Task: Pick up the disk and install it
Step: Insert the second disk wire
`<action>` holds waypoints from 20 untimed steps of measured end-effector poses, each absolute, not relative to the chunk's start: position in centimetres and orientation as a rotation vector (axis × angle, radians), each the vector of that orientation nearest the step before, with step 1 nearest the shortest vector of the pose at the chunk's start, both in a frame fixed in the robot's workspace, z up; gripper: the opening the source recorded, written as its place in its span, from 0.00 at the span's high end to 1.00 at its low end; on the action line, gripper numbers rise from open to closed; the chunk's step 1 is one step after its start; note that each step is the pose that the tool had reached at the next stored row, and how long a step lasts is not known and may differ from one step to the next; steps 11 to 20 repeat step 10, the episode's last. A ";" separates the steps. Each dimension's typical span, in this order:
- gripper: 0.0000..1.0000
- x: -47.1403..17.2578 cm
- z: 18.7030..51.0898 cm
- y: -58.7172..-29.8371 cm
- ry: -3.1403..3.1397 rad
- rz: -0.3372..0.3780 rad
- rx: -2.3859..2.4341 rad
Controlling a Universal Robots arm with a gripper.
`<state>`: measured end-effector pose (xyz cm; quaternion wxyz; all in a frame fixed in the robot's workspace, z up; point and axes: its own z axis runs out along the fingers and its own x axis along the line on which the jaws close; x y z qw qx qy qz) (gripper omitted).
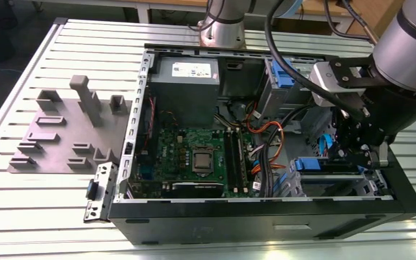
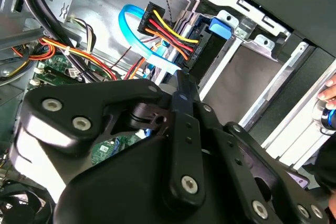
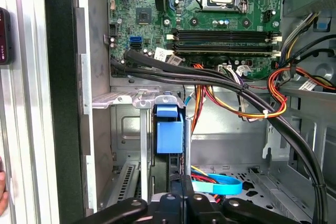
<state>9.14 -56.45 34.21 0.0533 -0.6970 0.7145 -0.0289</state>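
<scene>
Gripper: the gripper (image 3: 182, 179) is hanging low inside the open computer case (image 1: 266, 214), right over the drive cage (image 3: 131, 99); the fingers (image 2: 181, 85) are looking drawn narrow, nearly together, with nothing plainly clamped between them.
Disk: the disk (image 3: 169, 129) is sitting edge-on in a cage slot, just beyond the fingertips, its blue carrier frame facing out; in the exterior view it is showing at the case's near corner on the exterior view's right.
Handling: I'm judging it stiff, fairly heavy for its size, smooth metal that could slip, and shock-sensitive; the plastic frame edges are looking like the safest place to take hold, never the labelled face.
Cables: red, yellow and black wires (image 2: 170, 30) and a light-blue ribbon (image 2: 136, 35) are crowding the drive's end.
Motherboard: the green motherboard (image 1: 193, 154) is lying deeper in.
Tabletop: the slatted metal tabletop (image 1: 41, 216) is carrying the case and a grey moulded fixture (image 1: 63, 130).
Room: the arm's base (image 1: 222, 27) is standing at the far edge.
</scene>
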 end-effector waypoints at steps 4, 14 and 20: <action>0.89 9.1 34.2 -56.4 2.171 -0.088 -2.118; 0.89 9.1 34.2 -56.5 2.171 -0.088 -2.118; 0.89 9.1 34.2 -56.5 2.171 -0.088 -2.118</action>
